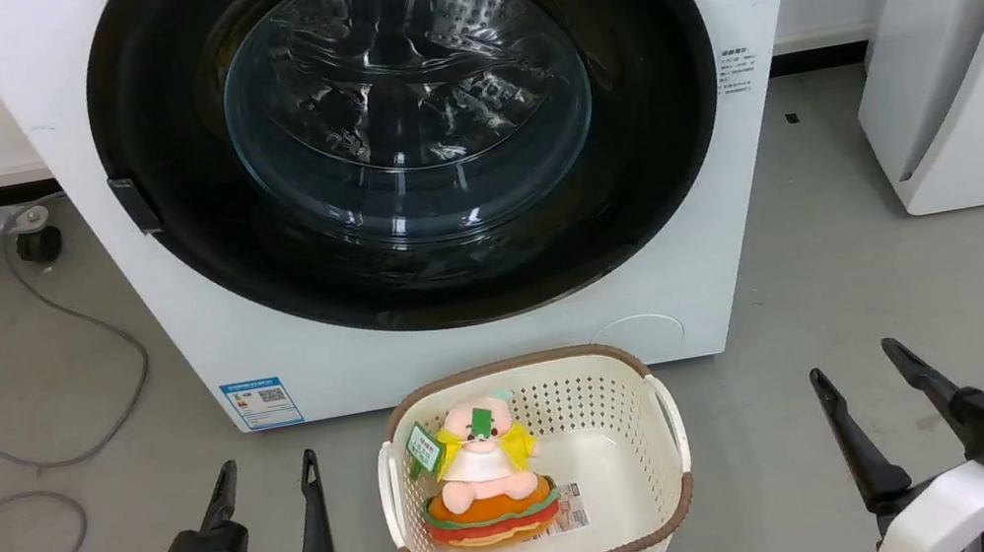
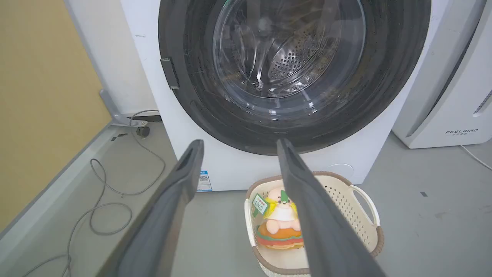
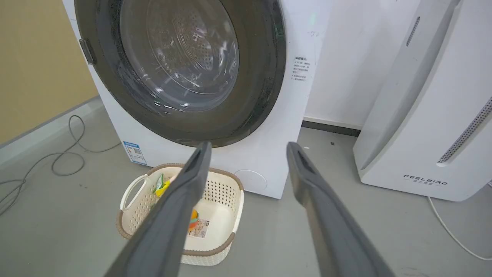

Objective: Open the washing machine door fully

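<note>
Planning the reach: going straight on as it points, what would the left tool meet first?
Likely the door at its lower black rim, or the washer panel just under it; depth is unclear.

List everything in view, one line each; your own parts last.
washing machine: one, white, centre against the wall
washing machine door: one, black ring, clear glass, shut
sticker: one, blue, machine's lower left corner
basket: one, cream, brown rim, floor before the machine
plush toy: one, pink and orange, inside the basket
slanted appliance: one, white, right of the machine
cable: at least one, grey, floor at left
left hand: one, dark fingers, open, lower left
right hand: one, dark fingers, open, lower right
</note>
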You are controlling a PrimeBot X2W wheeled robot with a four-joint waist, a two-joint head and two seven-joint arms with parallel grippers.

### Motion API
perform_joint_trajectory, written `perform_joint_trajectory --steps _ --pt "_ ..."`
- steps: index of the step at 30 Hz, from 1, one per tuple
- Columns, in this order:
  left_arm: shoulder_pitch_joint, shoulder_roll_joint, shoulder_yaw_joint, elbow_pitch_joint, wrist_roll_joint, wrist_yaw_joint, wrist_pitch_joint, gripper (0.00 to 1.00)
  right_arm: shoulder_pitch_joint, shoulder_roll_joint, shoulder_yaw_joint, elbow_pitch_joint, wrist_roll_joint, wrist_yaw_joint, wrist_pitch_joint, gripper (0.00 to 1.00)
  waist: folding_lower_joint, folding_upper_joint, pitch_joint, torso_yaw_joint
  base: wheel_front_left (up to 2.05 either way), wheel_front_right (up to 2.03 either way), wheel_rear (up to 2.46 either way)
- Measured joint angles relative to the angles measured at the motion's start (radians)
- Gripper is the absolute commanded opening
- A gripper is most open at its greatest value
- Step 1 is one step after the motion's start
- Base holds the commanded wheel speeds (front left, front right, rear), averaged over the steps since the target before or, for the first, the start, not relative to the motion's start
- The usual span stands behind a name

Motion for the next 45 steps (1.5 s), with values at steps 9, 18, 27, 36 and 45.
perform_joint_trajectory --steps 9,18,27,36,45 --pt "0.0 0.0 -0.016 0.016 -0.013 -0.001 -0.017 1.0 0.001 0.0 0.001 0.012 0.037 0.0 -0.018 0.0 0.0 0.0 0.0 -0.001 0.0 0.0 0.0" --pt "0.0 0.0 -0.026 0.028 -0.027 -0.009 -0.036 1.0 0.001 0.0 -0.002 0.023 0.103 0.0 -0.037 0.0 0.0 0.0 -0.001 0.003 0.0 0.0 0.0" --pt "-0.002 0.0 -0.041 0.033 -0.043 -0.01 -0.054 1.0 -0.001 0.0 -0.01 0.045 0.275 0.0 -0.055 0.0 0.0 0.0 0.001 0.007 0.0 0.0 0.0" --pt "-0.016 0.0 -0.047 0.039 -0.053 -0.01 -0.071 1.0 -0.026 0.0 -0.023 0.051 0.514 0.0 -0.072 0.0 0.0 0.0 0.003 0.005 0.0 0.0 0.0" --pt "-0.02 0.0 -0.055 0.044 -0.062 -0.011 -0.092 1.0 -0.083 -0.002 -0.035 0.068 0.674 0.0 -0.093 0.0 0.0 0.0 0.007 0.002 0.0 0.0 0.0"
